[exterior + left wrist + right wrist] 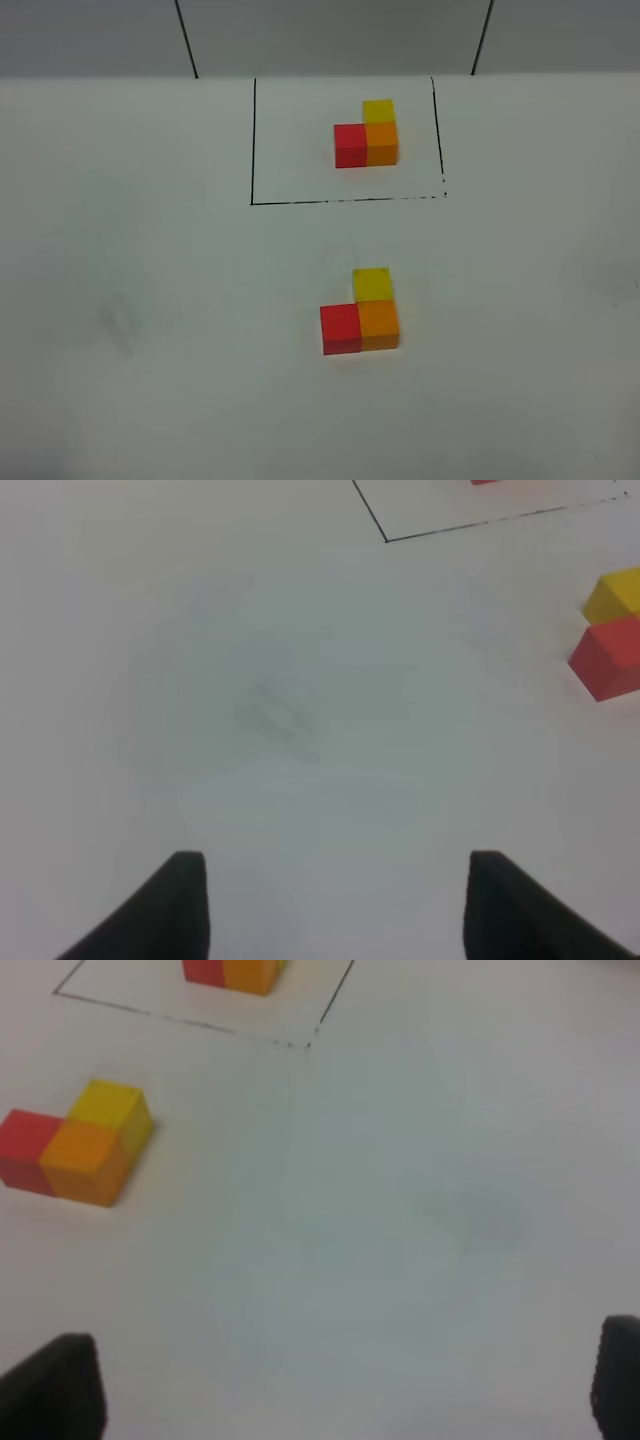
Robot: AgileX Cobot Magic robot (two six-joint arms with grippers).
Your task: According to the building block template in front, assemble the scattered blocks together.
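- On the white table (120, 380), a red cube (341, 329), an orange cube (378, 324) and a yellow cube (372, 284) are set touching in an L, near the framed building block template (366, 135), whose layout is matched.
- The left end effector (335, 905) is seen partly open and empty; the right end effector (345, 1385) is spread wide, empty.
- The assembled L could be knocked apart if either arm were swept low across it.
- Neither arm is visible overhead; the fingertips are cut off, and the block seams are blurred.
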